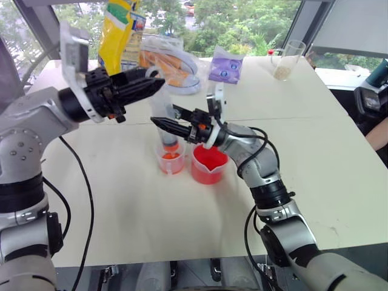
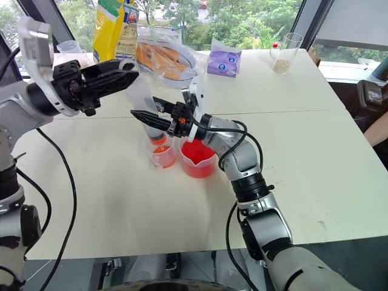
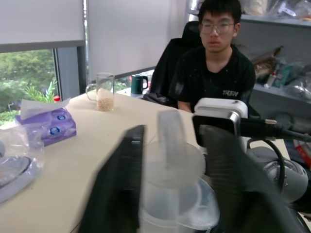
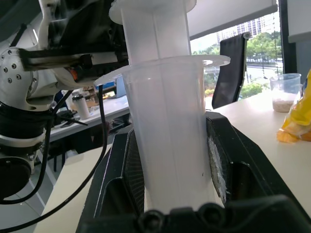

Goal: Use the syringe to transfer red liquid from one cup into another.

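My right gripper [image 1: 165, 118] is shut on the clear barrel of the syringe [image 1: 161, 109], holding it upright with its orange-red tip down in the smaller clear cup [image 1: 171, 160]. That cup holds a little orange-red liquid. The wider spouted beaker [image 1: 209, 167] stands just to its right with bright red liquid [image 1: 208, 159] in it. From the left, my left gripper [image 1: 154, 83] reaches to the syringe's top and is closing on the plunger [image 3: 171, 136]. In the right wrist view the barrel [image 4: 167, 131] stands between the black fingers [image 4: 121, 179].
At the back of the white table [image 1: 303, 151] stand a yellow bag [image 1: 118, 30], a clear bag of orange food [image 1: 173, 63], a purple tissue pack [image 1: 225, 65] and a clear cup with beige grains [image 1: 288, 60]. A person [image 3: 214, 73] sits beyond the table's right side.
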`<state>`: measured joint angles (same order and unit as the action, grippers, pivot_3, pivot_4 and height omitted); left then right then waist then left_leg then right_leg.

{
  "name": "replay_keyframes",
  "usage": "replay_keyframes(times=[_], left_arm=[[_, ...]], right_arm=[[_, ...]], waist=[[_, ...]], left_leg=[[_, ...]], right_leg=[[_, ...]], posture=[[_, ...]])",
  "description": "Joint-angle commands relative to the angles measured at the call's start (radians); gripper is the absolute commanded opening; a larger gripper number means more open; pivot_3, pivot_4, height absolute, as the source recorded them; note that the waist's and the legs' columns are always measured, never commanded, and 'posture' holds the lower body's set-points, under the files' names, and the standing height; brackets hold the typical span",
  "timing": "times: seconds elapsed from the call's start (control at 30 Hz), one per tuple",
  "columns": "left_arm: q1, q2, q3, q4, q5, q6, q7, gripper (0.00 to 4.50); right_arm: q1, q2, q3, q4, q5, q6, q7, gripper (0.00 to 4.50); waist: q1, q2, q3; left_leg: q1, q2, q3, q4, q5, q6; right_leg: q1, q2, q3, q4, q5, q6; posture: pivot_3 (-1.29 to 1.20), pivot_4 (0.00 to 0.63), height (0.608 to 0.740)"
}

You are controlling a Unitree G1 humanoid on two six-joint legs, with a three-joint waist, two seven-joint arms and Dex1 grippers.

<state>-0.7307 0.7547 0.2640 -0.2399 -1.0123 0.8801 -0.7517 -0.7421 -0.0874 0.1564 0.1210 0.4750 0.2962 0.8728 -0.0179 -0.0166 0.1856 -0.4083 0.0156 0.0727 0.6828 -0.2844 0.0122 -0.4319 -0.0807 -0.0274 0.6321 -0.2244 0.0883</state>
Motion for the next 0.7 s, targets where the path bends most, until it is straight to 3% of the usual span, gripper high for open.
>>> replay_keyframes(times=[0.03,0.7], left_arm=[[-0.011,0.004,0.016,-0.017,-0.006,-0.011,-0.004,0.04],[0.099,0.039,-0.066,-0.084,0.077,-0.048,-0.071,0.04]], right_arm=[[-0.012,0.011,-0.005,-0.049,0.004,-0.014,0.004,1.39],[-0.124,0.001,-0.087,-0.091,0.049,0.041,-0.034,1.39]], waist=[[0.000,0.000,0.000],[0.000,0.000,0.000]], left_leg=[[0.000,0.000,0.000,0.000,0.000,0.000],[0.000,0.000,0.000,0.000,0.000,0.000]], right_leg=[[0.000,0.000,0.000,0.000,0.000,0.000],[0.000,0.000,0.000,0.000,0.000,0.000]], posture=[[0.00,0.150,0.740],[0.00,0.150,0.740]])
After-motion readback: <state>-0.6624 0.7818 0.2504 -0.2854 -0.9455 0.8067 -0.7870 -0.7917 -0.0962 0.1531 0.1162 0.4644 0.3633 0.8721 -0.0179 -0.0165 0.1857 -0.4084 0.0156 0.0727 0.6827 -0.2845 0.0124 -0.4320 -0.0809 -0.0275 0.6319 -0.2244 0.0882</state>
